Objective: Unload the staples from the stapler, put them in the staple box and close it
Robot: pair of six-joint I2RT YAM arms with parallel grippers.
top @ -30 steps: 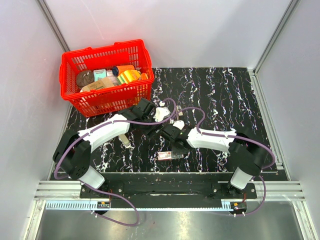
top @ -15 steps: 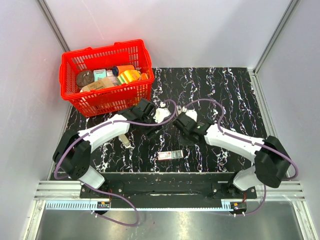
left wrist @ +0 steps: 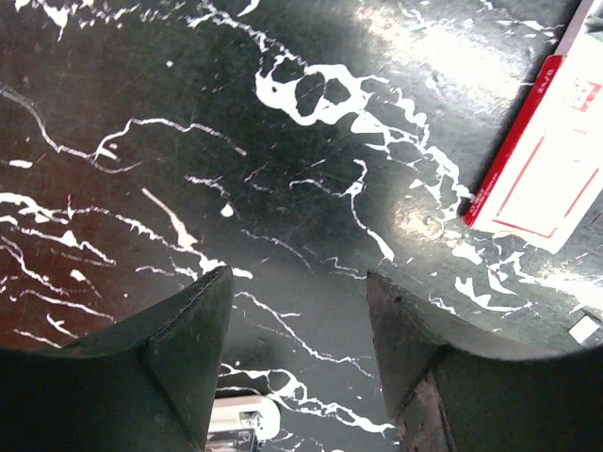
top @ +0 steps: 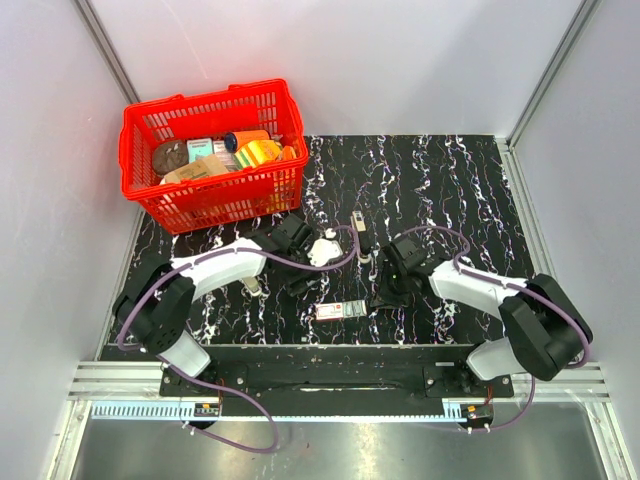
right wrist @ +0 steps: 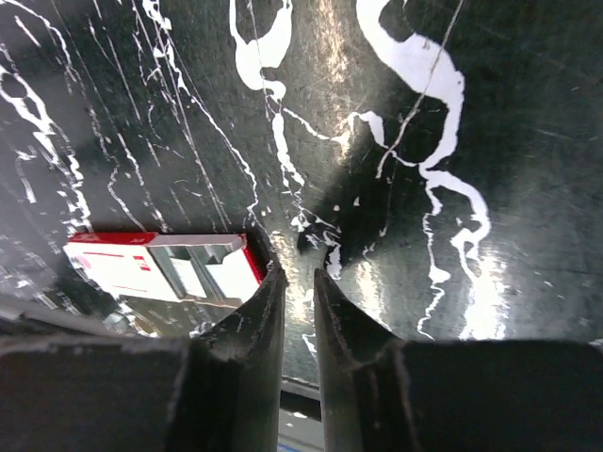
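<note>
Top external view first: the stapler [top: 358, 222] looks to be the little grey-beige bar lying flat on the black marbled tabletop [top: 450, 190]. It's on the far side of the white box [top: 343, 310], a touch to its right and clearly apart from it. It's tiny from up there, so I can't say if it's open or closed, and I can't make out any staples. Neither arm has hold of it.

The right gripper [right wrist: 298, 266] is down low, just to the right of the white box. On the right wrist view its jaws are nearly together, with only a thin slit between them and nothing in it. The red-edged end of the box sits right beside one fingertip; touching or not, can't tell.

The left gripper [left wrist: 297, 282] hangs over bare tabletop to the left of the white box and a bit beyond it. Its jaws are apart with nothing between the tips, and the box shows at the right edge of that view. There's a small shiny metal bit [left wrist: 240, 421] at the bottom by one finger, no idea what it is.

Also there's a small pale strip [top: 252, 285] well left of the box, under the left arm. A red basket [top: 220, 200] full of stuff sits far beyond the box and to its left.
</note>
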